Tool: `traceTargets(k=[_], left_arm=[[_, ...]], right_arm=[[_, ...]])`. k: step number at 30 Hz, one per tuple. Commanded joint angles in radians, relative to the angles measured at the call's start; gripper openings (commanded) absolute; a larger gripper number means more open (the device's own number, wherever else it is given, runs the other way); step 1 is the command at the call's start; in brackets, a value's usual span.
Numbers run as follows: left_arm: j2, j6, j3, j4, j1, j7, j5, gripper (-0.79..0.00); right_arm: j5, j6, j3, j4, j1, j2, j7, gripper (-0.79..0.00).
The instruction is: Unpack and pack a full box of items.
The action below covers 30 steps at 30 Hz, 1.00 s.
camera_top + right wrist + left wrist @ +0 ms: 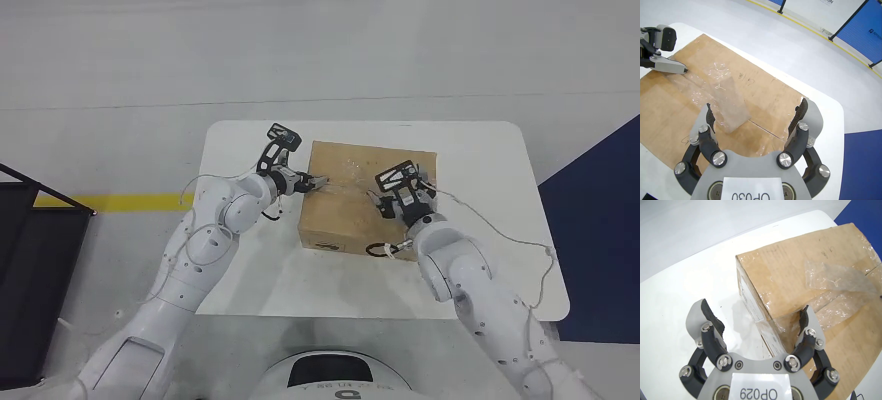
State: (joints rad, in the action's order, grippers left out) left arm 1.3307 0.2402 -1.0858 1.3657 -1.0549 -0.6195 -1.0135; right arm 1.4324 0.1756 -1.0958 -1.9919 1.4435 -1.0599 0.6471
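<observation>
The closed box point(360, 195) sits mid-bench point(250, 270), with the tape point(730, 106) along its seam partly lifted. The left jaws are wide apart at the box's left edge, one tip at the seam, gripping nothing. The right jaws hang wide apart over the box's right end, empty.

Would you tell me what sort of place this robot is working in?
Probably an indoor robot test hall or lab: a white table carrying a taped cardboard box stands on a pale floor marked with a yellow line, and blue partition panels on black stands border it.
</observation>
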Motion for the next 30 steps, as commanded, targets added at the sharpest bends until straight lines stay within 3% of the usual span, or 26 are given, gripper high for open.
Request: traceTargets(k=[1,6,11,16,22,24,30], left_arm=[[0.000,0.000,0.000,0.000,0.000,0.000,0.000,0.000],[0.000,0.000,0.000,0.000,0.000,0.000,0.000,0.000],[0.000,0.000,0.000,0.000,0.000,0.000,0.000,0.000],[0.000,0.000,0.000,0.000,0.000,0.000,0.000,0.000],[0.000,0.000,0.000,0.000,0.000,0.000,0.000,0.000],[0.000,0.000,0.000,0.000,0.000,0.000,0.000,0.000],[0.000,0.000,0.000,0.000,0.000,0.000,0.000,0.000]], right_arm=[[0.034,-0.004,0.018,0.007,-0.010,-0.004,0.040,0.000],[0.097,0.037,0.058,0.036,-0.053,-0.021,0.142,0.000],[0.141,0.166,0.065,0.053,-0.068,-0.039,0.188,0.000],[0.133,0.272,0.004,0.033,-0.013,-0.044,0.164,0.000],[-0.001,0.324,-0.133,-0.006,0.111,-0.041,0.046,0.000],[-0.088,0.300,-0.182,-0.023,0.159,-0.041,-0.022,0.000],[-0.484,0.084,-0.349,0.008,0.235,-0.042,-0.213,0.000]])
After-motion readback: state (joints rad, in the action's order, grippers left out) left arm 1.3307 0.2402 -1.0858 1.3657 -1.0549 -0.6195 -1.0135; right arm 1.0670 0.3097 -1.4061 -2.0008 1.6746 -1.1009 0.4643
